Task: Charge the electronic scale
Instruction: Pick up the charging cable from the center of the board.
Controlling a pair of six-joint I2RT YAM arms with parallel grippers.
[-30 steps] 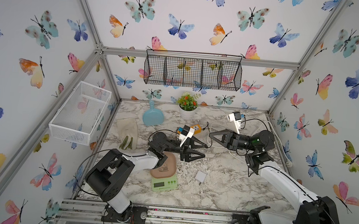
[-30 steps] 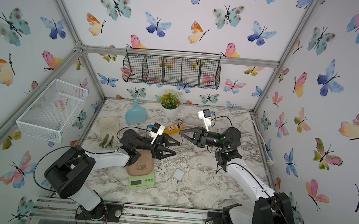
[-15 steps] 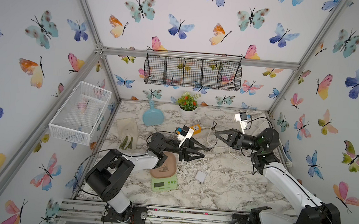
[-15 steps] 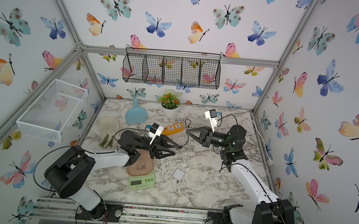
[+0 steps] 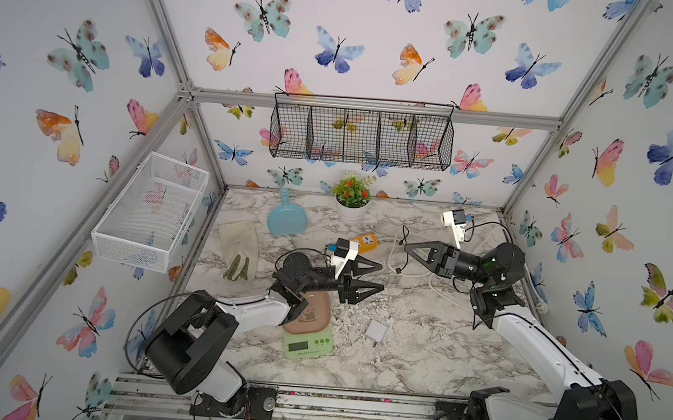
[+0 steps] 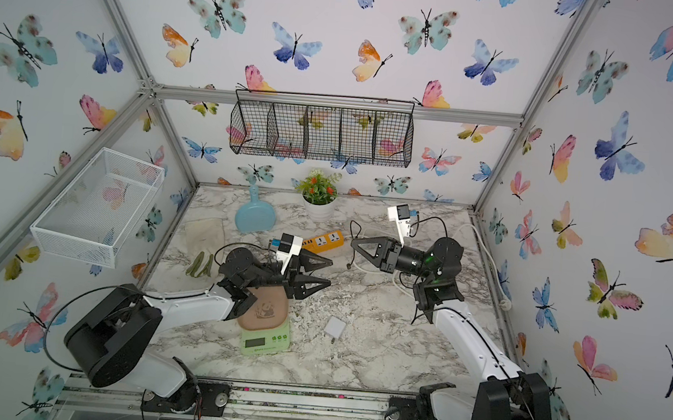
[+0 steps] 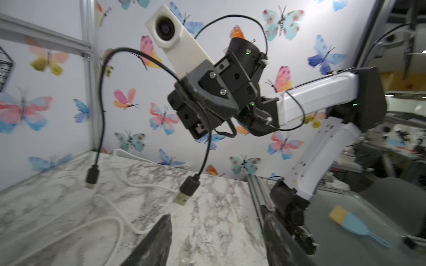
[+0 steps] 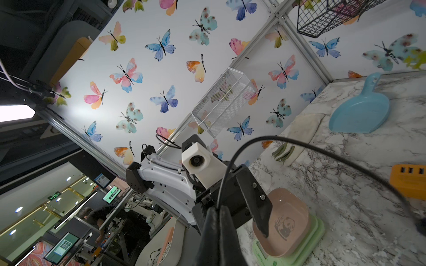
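scale [image 5: 308,337]: pale green box with a tan panda tray, sitting on the marble table [image 5: 418,351] near the front edge, at about 7 o'clock from the table's middle. screen faces the front. no lead seen going into it.

left gripper [image 5: 382,276]: hovers at 1 o'clock from the scale, pointing toward 3 o'clock. fingers spread with nothing between them. change noted: they narrowed half a second back and now stand wider again.

right gripper [image 5: 407,248]: at 2 o'clock from the scale, pointing toward 9 o'clock. fingers pressed together, pinching a black cable [image 7: 101,92] near its middle. change noted: the arm has drawn back a little toward 3 o'clock, so the two grippers stand further apart than a second ago.

cable ends: a small plug [image 7: 92,178] and a flat usb plug [image 7: 185,193] both dangle free. whether either touches the table, cannot tell.

charger cube [image 5: 376,330]: white, lying at 3 o'clock from the scale, nothing plugged into it.

power strip [image 5: 366,242]: orange, at 1 o'clock from the scale.

reading: likely a reach for a plug that did not take, now reset for another try. the cable stays with the right side, and charging has not begun.
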